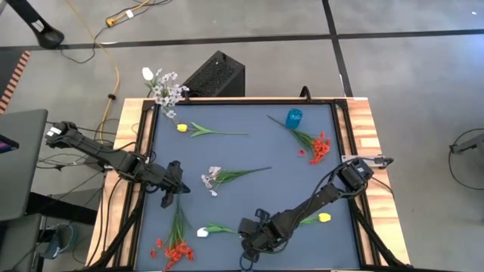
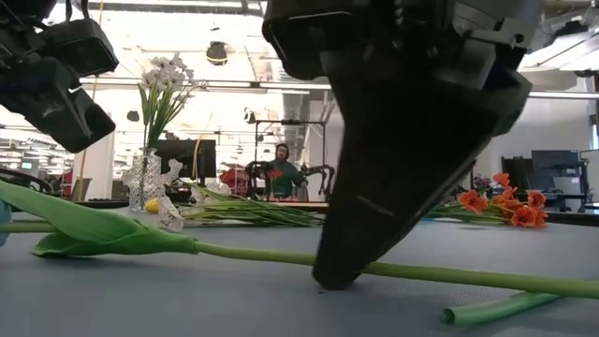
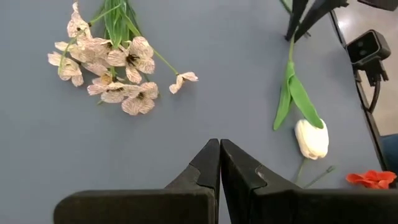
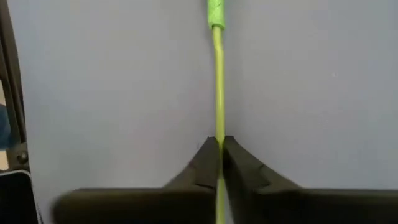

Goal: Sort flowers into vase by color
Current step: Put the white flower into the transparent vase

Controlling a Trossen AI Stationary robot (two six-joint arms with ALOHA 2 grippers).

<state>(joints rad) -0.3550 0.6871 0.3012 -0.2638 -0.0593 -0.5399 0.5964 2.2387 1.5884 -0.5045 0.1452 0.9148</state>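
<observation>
My right gripper point(image 1: 246, 233) point(image 4: 219, 142) is low over the table's near middle, shut on the white tulip's point(image 1: 203, 233) green stem. The tulip lies on the blue mat, bloom toward the left. My left gripper point(image 1: 166, 200) point(image 3: 219, 143) hovers shut at the table's left, touching nothing, between the pale flower sprig point(image 1: 212, 180) and the red-orange bunch point(image 1: 172, 249). A yellow tulip point(image 1: 181, 127) lies far left and a second red-orange bunch point(image 1: 318, 147) far right. Another yellow bloom point(image 1: 324, 217) shows beside my right arm. A glass vase with white flowers point(image 1: 162, 87) stands at the far-left corner. My right gripper pinches the white tulip's thin stem point(image 4: 218, 124) between its two fingers, toward the cut end point(image 4: 216, 12), away from the bloom. The fingers point(image 2: 339, 271) come from above, pointing down. The stem runs straight through the gap and lies along the mat on both sides.
A blue cup point(image 1: 293, 117) stands far right on the mat. A black box point(image 1: 215, 74) sits beyond the far edge. The mat has a black frame around it. In the low view a person point(image 2: 281, 173) sits in the room behind.
</observation>
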